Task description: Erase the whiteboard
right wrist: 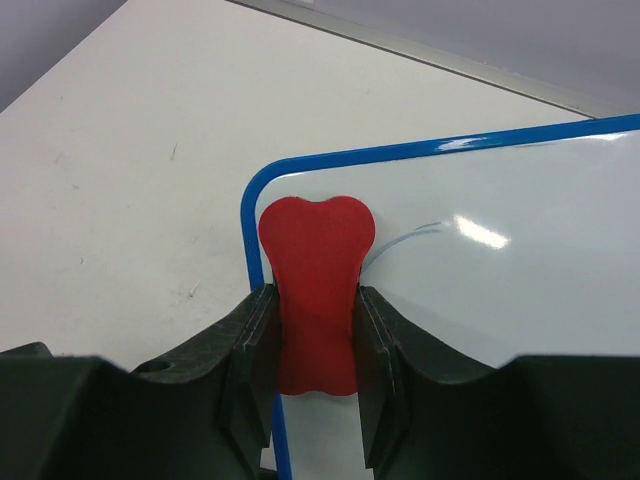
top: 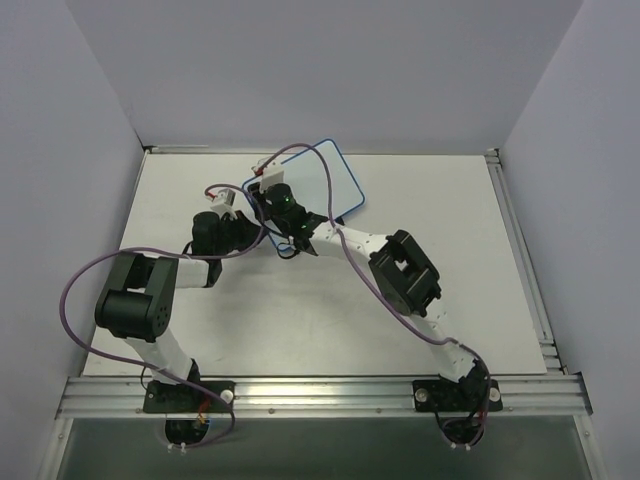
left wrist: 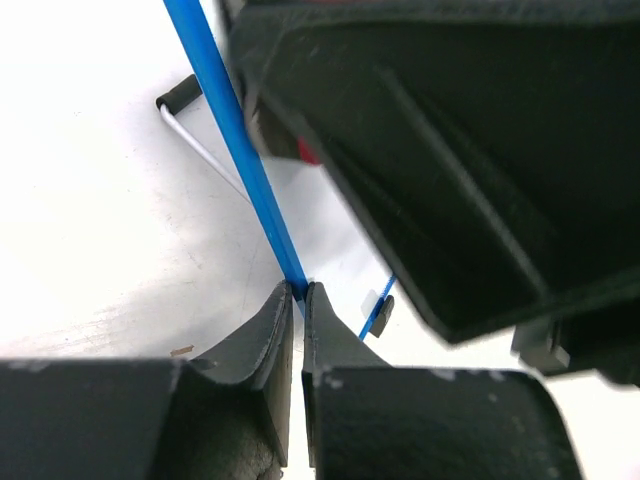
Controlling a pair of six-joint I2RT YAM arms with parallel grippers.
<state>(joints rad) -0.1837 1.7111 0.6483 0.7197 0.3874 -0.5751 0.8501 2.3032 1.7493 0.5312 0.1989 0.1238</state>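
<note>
The whiteboard (top: 330, 175) sits at 12 o'clock on the table (top: 480, 300): glossy white, blue rim (right wrist: 420, 150), 1 faint blue stroke (right wrist: 405, 240) at 3 o'clock from the red eraser (right wrist: 316, 250), which the right gripper (right wrist: 314, 300) clamps; the left gripper (left wrist: 298, 292) pinches the rim.

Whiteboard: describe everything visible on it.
The whiteboard is a glossy white rectangular panel with a thin blue rim, rounded corners and a small black foot on a wire leg. It sits askew, far-middle on the table. One faint blue stroke shows near its corner. The left pincer pinches its rim; the red eraser, held by the right pincer, rests on that corner.
</note>
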